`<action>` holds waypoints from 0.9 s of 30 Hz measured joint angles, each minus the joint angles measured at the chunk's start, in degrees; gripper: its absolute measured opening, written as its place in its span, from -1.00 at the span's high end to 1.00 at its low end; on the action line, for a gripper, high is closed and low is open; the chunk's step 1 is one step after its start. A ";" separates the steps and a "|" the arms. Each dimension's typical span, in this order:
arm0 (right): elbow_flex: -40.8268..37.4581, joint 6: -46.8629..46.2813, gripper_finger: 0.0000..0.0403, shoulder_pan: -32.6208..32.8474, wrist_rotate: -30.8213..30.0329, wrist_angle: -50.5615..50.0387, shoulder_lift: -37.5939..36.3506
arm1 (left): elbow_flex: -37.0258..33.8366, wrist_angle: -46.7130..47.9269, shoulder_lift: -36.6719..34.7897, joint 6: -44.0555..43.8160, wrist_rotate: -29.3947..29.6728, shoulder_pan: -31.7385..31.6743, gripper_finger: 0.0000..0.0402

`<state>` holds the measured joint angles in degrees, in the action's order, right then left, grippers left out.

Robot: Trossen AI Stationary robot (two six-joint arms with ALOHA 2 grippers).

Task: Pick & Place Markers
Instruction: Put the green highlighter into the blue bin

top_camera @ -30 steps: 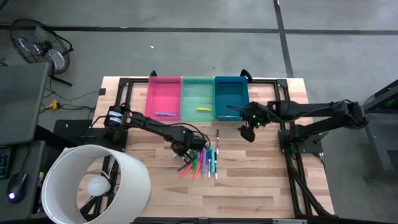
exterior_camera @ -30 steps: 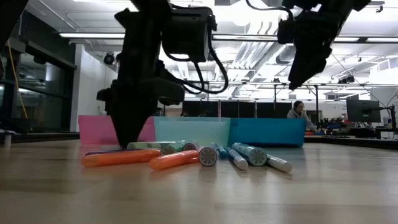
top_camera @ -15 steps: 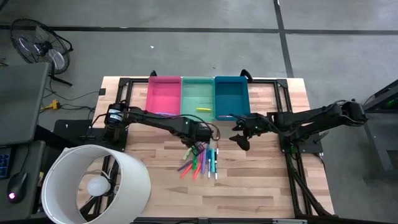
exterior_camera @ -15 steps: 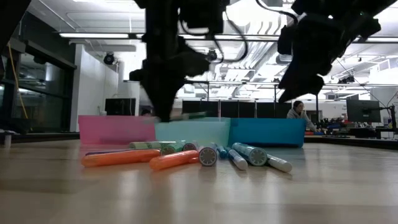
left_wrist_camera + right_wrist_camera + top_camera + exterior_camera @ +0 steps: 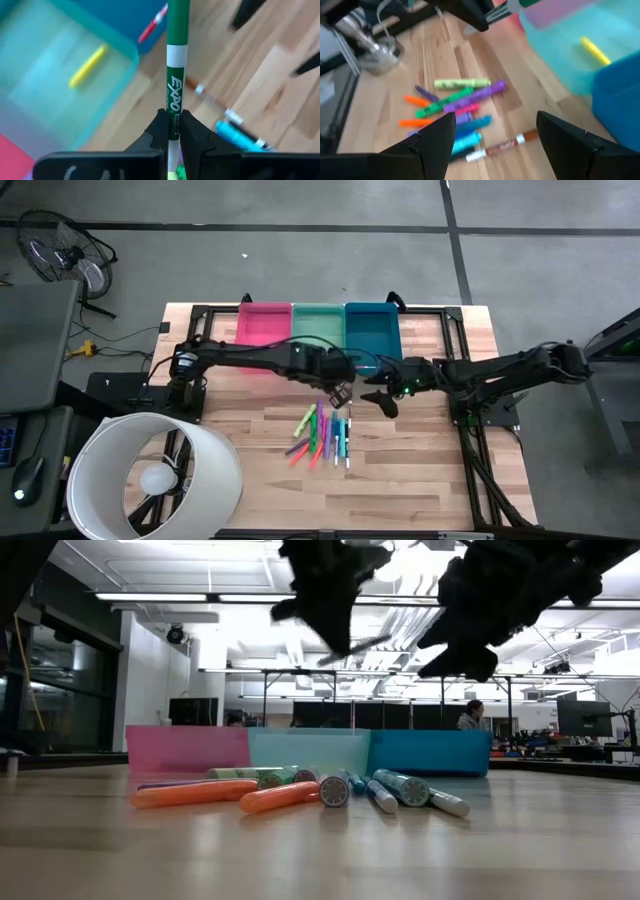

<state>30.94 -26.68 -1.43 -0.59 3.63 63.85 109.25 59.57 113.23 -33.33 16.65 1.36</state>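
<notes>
- The left pincer (image 5: 169,131) is clenched on a green marker (image 5: 176,65), which is carried in the air just in front of the bins, at the border of the green bin (image 5: 318,330) and the blue bin (image 5: 372,332).
- The right pincer (image 5: 495,137) is spread wide and holds nothing; it is held above the desk (image 5: 420,460) just beside the pile, on its right.
- Some sorting is judged done: a yellow marker (image 5: 89,66) lies in the green bin and a red marker (image 5: 153,24) in the blue bin; the pink bin (image 5: 264,328) is partly hidden by the arm.
- Most work is judged left: roughly ten markers (image 5: 325,435) lie clustered on the desk in front of the bins.
- The two pincers are near each other, so little room is left between them; bare wood is seen around the pile, well inside the desk edges.
</notes>
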 joint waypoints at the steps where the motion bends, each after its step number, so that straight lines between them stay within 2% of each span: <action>1: 0.00 -0.01 -0.32 -0.50 -0.01 0.67 -0.51 | 1.17 -0.06 -0.02 0.80 0.26 -0.23 0.92; 7: 0.04 2.81 -0.32 -4.74 0.28 3.77 -5.33 | 5.75 -0.07 -0.04 3.33 2.00 -0.26 0.94; 12: 0.07 4.50 -0.32 -8.09 4.75 7.94 -8.42 | 7.04 -3.31 -0.09 4.85 1.89 -0.23 0.94; 15: 0.13 4.55 -0.32 -9.12 7.46 11.04 -8.49 | 7.04 -6.32 -0.09 5.06 0.84 -0.23 0.94; 27: 0.13 6.03 -0.29 -9.86 8.34 14.43 -8.45 | 7.06 -10.54 -0.09 5.11 -1.51 -0.23 0.94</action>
<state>31.07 -20.65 -11.29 7.75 18.06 55.40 116.31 49.03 113.14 -28.22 15.14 1.13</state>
